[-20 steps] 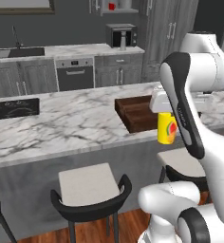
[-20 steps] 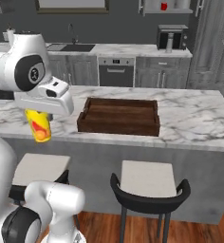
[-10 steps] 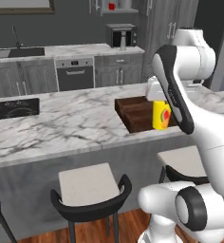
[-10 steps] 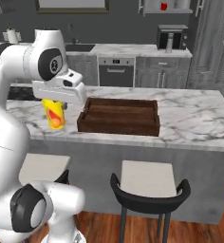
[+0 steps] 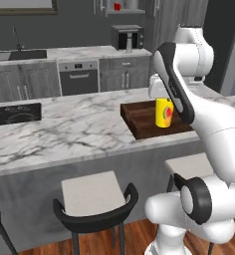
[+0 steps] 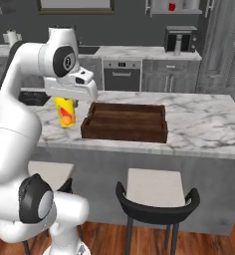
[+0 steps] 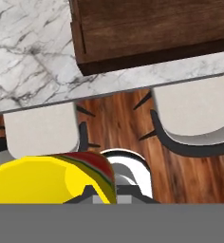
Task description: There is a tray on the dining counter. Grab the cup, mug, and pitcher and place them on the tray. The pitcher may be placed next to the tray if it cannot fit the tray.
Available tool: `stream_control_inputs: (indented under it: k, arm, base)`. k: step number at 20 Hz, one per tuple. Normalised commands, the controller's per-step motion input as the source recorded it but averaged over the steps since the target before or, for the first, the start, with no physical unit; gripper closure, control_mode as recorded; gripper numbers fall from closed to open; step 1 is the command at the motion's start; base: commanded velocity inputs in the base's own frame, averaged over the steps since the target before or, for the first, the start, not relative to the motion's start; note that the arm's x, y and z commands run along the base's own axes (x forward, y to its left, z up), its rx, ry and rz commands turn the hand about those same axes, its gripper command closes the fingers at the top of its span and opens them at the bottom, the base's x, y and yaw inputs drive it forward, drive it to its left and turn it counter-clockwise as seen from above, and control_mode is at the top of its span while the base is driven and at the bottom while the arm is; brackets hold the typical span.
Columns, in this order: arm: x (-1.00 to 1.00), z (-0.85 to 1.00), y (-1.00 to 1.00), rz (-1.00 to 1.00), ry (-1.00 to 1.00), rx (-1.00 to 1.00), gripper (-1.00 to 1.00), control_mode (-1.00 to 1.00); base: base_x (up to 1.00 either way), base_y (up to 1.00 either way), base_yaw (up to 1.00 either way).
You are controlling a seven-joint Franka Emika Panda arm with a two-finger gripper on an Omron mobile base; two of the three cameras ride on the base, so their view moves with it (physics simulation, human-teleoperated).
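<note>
My gripper (image 6: 68, 101) is shut on the yellow cup (image 6: 65, 113), which hangs upright under the hand, its red-orange mark facing the base. In the right base view the cup hangs just left of the dark brown tray (image 6: 124, 122), over the dining counter (image 6: 204, 124). From the left base view the cup (image 5: 164, 112) overlaps the tray (image 5: 142, 118). In the hand view the cup (image 7: 42, 180) sits at the bottom left and the fingertips show at its right edge, with the tray (image 7: 152, 28) on the counter (image 7: 33, 61) at the top. The mug and the pitcher are out of view.
Grey-seated stools (image 6: 154, 187) stand in front of the counter. A black cooktop (image 5: 12, 113) lies at its left end. Behind are grey cabinets, an oven (image 5: 79, 77), a coffee machine (image 5: 127, 36), and a small red thing (image 5: 117, 7) on a high shelf.
The arm has carried the cup up and forward, from beside the counter's front edge to a spot close beside the tray. The grip has stayed shut.
</note>
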Motion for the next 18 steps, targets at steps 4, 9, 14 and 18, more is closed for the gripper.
stream_control_inputs:
  k: [4,9,14,18]
  arm:
    - [0.38,0.00,-0.23,0.00,-0.04,0.00,1.00,-1.00]
    - [0.40,-0.09,-0.06,0.00,-0.04,0.00,1.00,-1.00]
    - [0.51,-0.08,0.00,0.00,0.00,0.00,1.00,-1.00]
    - [0.51,-0.07,0.00,0.00,0.00,0.00,1.00,-1.00]
  base:
    - [0.00,0.00,0.00]
    - [0.00,0.00,0.00]
    - [0.00,0.00,0.00]
    - [0.00,0.00,0.00]
